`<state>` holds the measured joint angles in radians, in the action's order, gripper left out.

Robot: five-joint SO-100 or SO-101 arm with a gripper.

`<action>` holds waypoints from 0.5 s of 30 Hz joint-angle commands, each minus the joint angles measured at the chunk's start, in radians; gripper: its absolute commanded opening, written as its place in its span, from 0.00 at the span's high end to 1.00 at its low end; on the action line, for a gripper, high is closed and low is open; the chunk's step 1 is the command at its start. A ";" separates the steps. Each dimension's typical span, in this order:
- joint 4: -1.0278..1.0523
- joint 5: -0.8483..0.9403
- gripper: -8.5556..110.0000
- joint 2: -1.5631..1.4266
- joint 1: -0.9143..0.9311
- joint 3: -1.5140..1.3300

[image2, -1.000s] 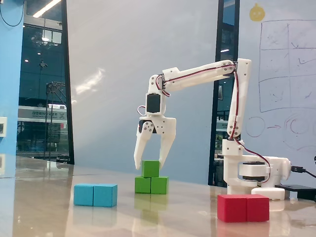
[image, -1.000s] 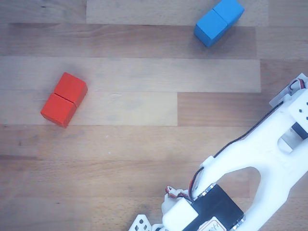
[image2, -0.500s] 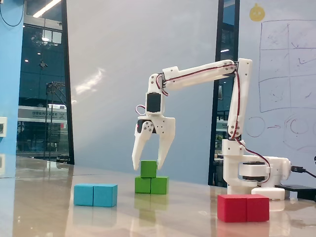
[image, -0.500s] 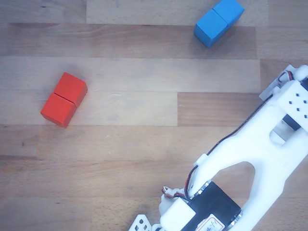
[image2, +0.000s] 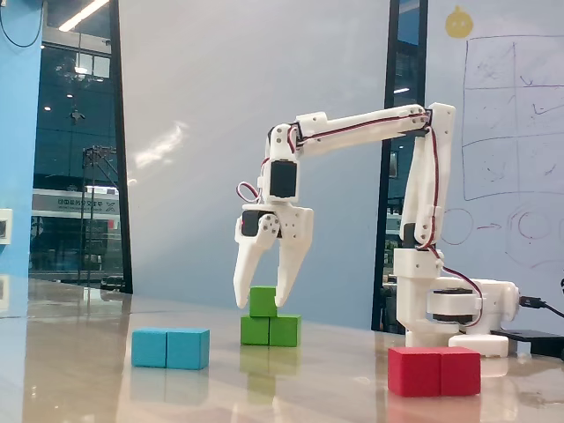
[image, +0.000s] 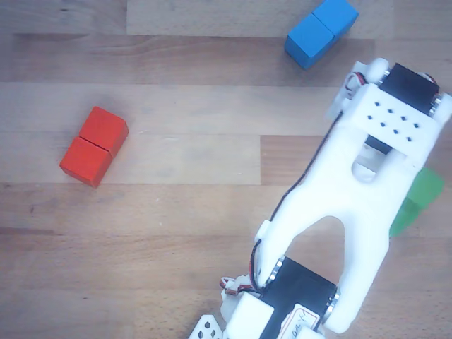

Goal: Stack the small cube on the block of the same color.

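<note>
In the fixed view the gripper (image2: 261, 302) hangs fingers-down over the desk (image2: 106, 388), its fingers spread apart and holding nothing. The small cube (image2: 263, 301) sits between the fingertips, resting on the block (image2: 270, 330) directly below, toward that block's left half; whether either finger touches the small cube cannot be told. Bare desk lies open to the gripper's left, apart from the blue block (image2: 170, 348) lower left and nearer the camera. The red block (image2: 434, 371) lies lower right of the gripper, in front of the arm's base (image2: 454, 313).

In the other view the white arm (image: 353, 205) covers the lower right, with a bit of green (image: 417, 198) showing at its right edge. The blue block (image: 321, 32) lies just above the arm, the red block (image: 94, 146) well off to its left, with clear wood between.
</note>
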<state>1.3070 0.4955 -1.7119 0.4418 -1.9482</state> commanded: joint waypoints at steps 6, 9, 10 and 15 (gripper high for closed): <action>-0.015 -0.064 0.75 -0.101 -0.204 0.008; -0.015 -0.161 0.75 -0.132 -0.270 0.006; -0.015 -0.199 0.75 -0.143 -0.290 0.006; -0.015 -0.379 0.75 -0.193 -0.388 0.005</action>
<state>1.3039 0.2117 -1.8040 0.1181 -1.9482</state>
